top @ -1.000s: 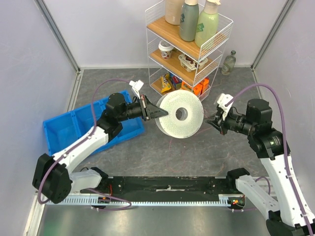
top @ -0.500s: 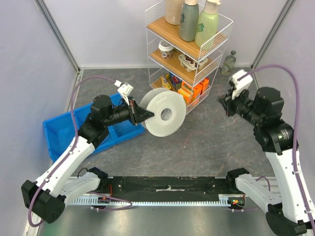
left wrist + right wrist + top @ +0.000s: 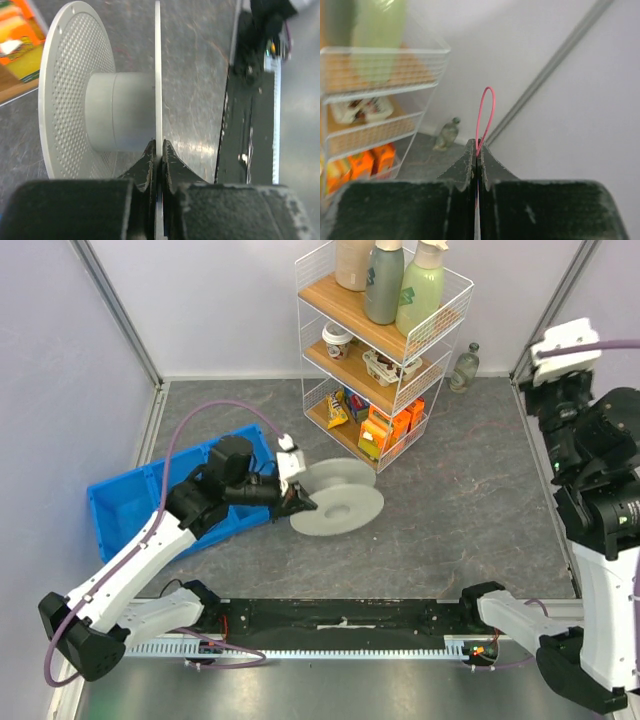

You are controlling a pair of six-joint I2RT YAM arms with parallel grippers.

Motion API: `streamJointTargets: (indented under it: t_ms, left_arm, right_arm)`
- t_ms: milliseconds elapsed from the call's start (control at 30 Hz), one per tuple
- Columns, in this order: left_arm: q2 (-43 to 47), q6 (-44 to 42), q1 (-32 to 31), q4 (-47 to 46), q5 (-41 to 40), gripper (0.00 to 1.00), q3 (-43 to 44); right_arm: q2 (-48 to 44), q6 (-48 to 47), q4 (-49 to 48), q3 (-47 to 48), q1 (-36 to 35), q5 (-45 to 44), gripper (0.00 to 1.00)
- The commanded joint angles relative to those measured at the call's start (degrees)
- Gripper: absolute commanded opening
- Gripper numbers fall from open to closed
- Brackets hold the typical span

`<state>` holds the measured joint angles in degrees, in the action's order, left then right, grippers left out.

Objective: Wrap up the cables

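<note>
A white plastic spool [image 3: 335, 502] with two perforated flanges hangs in the air above the grey floor in front of the wire shelf. My left gripper [image 3: 300, 502] is shut on the rim of its near flange; in the left wrist view the thin flange [image 3: 157, 75] runs edge-on between the closed fingers [image 3: 148, 159]. My right gripper [image 3: 477, 148] is raised high at the far right and is shut on a thin pink cable [image 3: 485, 114] that loops out above the fingertips. In the top view the right wrist [image 3: 566, 390] is seen from behind and the cable does not show.
A wire shelf [image 3: 380, 340] with bottles, cups and snack packs stands at the back centre. A blue bin [image 3: 130, 502] lies at the left under my left arm. A small glass bottle [image 3: 465, 367] stands by the back wall. A black rail [image 3: 330, 615] runs along the near edge.
My left gripper has tilted the spool from upright toward flat, still held in the air. My right arm has swung up and away to the far right corner.
</note>
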<state>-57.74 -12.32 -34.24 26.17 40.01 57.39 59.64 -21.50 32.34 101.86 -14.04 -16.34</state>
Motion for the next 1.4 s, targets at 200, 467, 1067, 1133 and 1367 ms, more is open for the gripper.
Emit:
streamJointTargets:
  t_ms: [200, 467, 1067, 1133, 1367]
  left_arm:
    - [1.6, -35.0, -5.2, 10.0, 1.2, 0.02, -3.9]
    - [0.6, -42.7, -5.7, 11.0, 3.9, 0.02, -5.7]
    - [-1.9, -24.2, -5.8, 6.6, 3.8, 0.02, -5.4]
    - [-1.7, -23.5, -6.0, 6.3, 4.0, 0.02, -5.7]
    - [-1.2, -19.7, -6.1, 4.5, 3.7, 0.03, -6.8]
  right_arm:
    - [-2.6, -12.4, 20.8, -21.3, -0.1, 48.8, 0.0]
    - [1.4, -18.0, 19.1, -28.5, -10.2, 53.7, 0.0]
    - [6.1, -18.5, 8.8, -38.6, -30.8, 39.4, 0.0]
    - [7.1, -17.9, 8.0, -38.9, -31.7, 38.2, 0.0]
    - [8.9, -18.3, 5.6, -40.3, -34.6, 33.2, 0.0]
